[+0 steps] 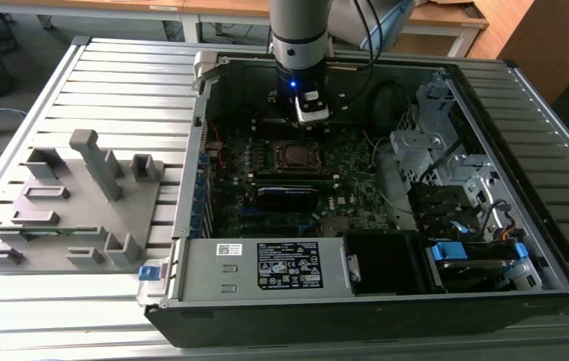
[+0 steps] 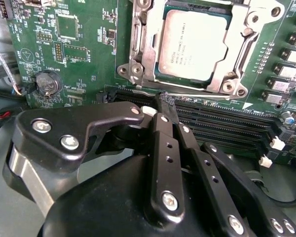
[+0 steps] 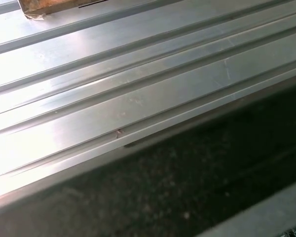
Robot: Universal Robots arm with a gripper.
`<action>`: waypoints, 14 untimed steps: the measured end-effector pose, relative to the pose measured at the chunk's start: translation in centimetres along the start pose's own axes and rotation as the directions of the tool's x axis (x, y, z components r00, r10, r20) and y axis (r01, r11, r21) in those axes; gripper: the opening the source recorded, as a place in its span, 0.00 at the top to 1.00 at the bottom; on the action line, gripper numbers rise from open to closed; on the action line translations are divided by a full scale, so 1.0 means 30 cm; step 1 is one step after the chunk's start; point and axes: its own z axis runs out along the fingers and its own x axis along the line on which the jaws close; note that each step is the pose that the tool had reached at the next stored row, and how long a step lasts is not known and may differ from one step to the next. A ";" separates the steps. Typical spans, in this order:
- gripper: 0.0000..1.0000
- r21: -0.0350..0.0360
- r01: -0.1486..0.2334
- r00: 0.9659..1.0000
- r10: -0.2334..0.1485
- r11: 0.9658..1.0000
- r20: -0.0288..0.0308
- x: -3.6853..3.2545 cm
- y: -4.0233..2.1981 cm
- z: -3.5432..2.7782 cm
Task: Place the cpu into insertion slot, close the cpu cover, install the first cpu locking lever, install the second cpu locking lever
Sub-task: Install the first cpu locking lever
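The cpu (image 2: 195, 43), a flat silver-grey square, lies in the insertion slot (image 1: 295, 154) on the green board inside the open computer case. The cpu cover (image 2: 138, 54), a silver metal frame, lies flat around it. A thin wire locking lever (image 2: 212, 97) runs along the socket edge closest to my gripper. My gripper (image 2: 166, 101) has its black fingers (image 2: 160, 133) pressed together, with the tips at the end of that lever. I cannot tell whether they pinch it. In the exterior view my gripper (image 1: 311, 116) hangs just behind the socket.
Dark memory slots (image 2: 222, 121) lie under the fingers, and a coin battery (image 2: 45, 83) sits on the board. The case holds a power supply (image 1: 264, 267) and a drive cage (image 1: 445, 135). A grey fixture (image 1: 74, 203) stands on the slatted metal table (image 3: 138, 98).
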 end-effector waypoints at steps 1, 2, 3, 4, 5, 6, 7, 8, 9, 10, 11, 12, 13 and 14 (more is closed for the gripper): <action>0.89 0.001 0.000 1.000 0.000 1.000 0.000 -0.001 0.000 0.000; 0.89 0.002 0.000 1.000 0.000 1.000 0.001 -0.003 0.001 0.001; 0.89 0.003 0.001 1.000 -0.001 1.000 0.001 -0.006 0.002 0.002; 0.89 0.004 0.001 1.000 -0.001 1.000 0.002 -0.008 0.003 0.002; 0.89 0.005 0.001 1.000 -0.001 1.000 0.002 -0.010 0.004 0.003; 0.89 0.006 0.001 1.000 -0.001 1.000 0.002 -0.012 0.005 0.003; 0.89 0.008 0.001 1.000 -0.001 1.000 0.003 -0.014 0.005 0.003; 0.89 0.009 0.002 1.000 -0.002 1.000 0.004 -0.014 0.006 0.004; 0.89 0.009 0.002 1.000 -0.002 1.000 0.004 -0.014 0.005 0.004; 0.89 0.009 0.002 1.000 -0.002 1.000 0.004 -0.014 0.005 0.004; 0.89 0.009 0.002 1.000 -0.002 1.000 0.004 -0.014 0.006 0.004; 0.89 0.009 0.002 1.000 -0.002 1.000 0.004 -0.014 0.006 0.004; 0.89 0.009 0.002 1.000 -0.002 1.000 0.004 -0.014 0.006 0.004; 0.89 0.009 0.002 1.000 -0.002 1.000 0.004 -0.014 0.007 0.004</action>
